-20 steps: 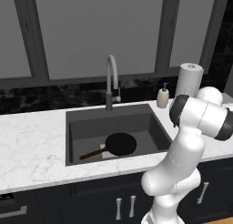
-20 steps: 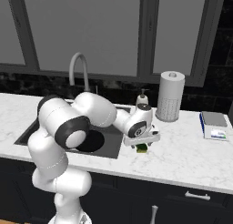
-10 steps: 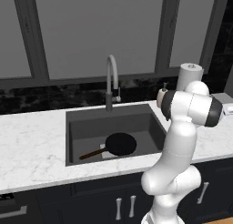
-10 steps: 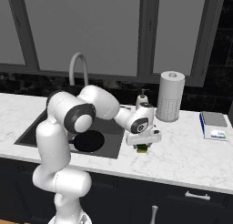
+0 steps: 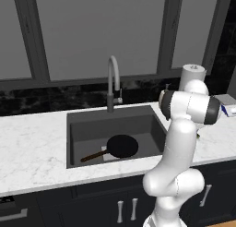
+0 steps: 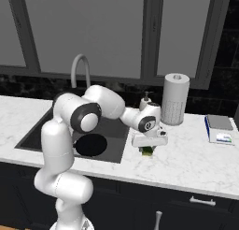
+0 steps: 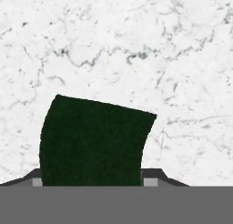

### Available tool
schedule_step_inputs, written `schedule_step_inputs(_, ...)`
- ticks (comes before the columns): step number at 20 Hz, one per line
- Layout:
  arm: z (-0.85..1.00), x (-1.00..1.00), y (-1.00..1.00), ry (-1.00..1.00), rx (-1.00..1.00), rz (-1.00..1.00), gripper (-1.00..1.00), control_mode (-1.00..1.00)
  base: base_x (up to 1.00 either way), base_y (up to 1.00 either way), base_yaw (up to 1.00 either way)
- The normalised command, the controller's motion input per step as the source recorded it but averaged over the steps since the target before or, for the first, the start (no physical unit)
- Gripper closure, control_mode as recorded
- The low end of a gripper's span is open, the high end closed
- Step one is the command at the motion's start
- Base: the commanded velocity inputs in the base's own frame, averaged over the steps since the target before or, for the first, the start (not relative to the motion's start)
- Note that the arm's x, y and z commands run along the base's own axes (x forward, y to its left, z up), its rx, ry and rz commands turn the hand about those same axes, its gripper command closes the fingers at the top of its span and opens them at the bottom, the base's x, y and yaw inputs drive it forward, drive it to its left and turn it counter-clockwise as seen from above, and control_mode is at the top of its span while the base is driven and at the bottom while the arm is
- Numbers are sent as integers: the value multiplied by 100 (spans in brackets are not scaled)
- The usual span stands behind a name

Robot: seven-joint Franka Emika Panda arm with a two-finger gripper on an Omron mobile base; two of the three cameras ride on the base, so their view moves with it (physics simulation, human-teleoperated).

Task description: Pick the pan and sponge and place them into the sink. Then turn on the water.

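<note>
The black pan (image 5: 122, 145) lies in the dark grey sink (image 5: 115, 124), its wooden handle pointing left; in the right base view the pan (image 6: 91, 145) sits partly behind my arm. The green sponge (image 6: 148, 151) rests on the marble right of the sink (image 6: 32, 133). My gripper (image 6: 148, 149) points straight down over it. In the hand view the sponge (image 7: 93, 143) fills the gap of the gripper (image 7: 93, 180), and both fingertips (image 7: 37, 180) press against its sides. The water is out of view at the grey faucet (image 5: 112, 80).
A paper towel roll (image 6: 175, 99) and a beige soap bottle (image 6: 145, 100) stand just behind the gripper. A small grey box (image 6: 219, 129) lies at the far right of the counter. My arm's elbow hangs over the sink's right edge.
The gripper has come down over the sponge and its fingers have closed in from wide open onto the sponge's sides. The elbow has swung up and back.
</note>
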Motion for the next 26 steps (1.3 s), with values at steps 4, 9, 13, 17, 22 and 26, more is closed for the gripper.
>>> schedule_step_inputs(4,-35,-6,13,2,0,0,100,-100,0,0,0)
schedule_step_inputs(9,-10,-30,10,0,0,0,100,-100,0,0,0)
schedule_step_inputs(13,15,-31,32,-18,0,0,100,-100,0,0,0)
schedule_step_inputs(17,77,-29,42,-35,0,4,100,-100,0,0,0)
schedule_step_inputs(22,82,-36,41,-45,4,14,100,-100,0,0,0)
schedule_step_inputs(26,52,-13,74,-20,6,16,100,-100,0,0,0)
